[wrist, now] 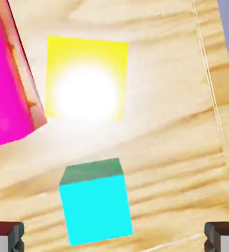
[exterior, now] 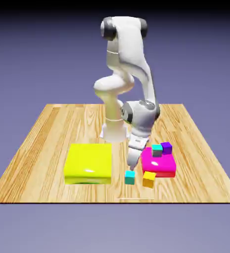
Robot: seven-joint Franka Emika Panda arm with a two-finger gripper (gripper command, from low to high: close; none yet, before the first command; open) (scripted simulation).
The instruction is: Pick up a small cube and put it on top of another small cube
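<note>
A small teal cube (exterior: 130,177) rests on the wooden table near its front edge. My gripper (exterior: 131,164) hangs just above it, open, with nothing between the fingers. In the hand view the teal cube (wrist: 96,202) sits low in the middle, between the two grey fingertips (wrist: 5,236) that stand wide apart at the bottom corners. The small yellow-orange cube (exterior: 149,179) lies beside the teal one, toward the exterior view's right, a short gap away. In the hand view the yellow-orange cube (wrist: 86,78) shows beyond the teal cube with a bright glare on it.
A flat magenta block (exterior: 159,164) lies just behind the two cubes, carrying a second teal cube (exterior: 157,150) and a small purple cube (exterior: 166,147). A big flat yellow block (exterior: 88,163) lies toward the exterior view's left. The table's front edge (exterior: 116,201) is close.
</note>
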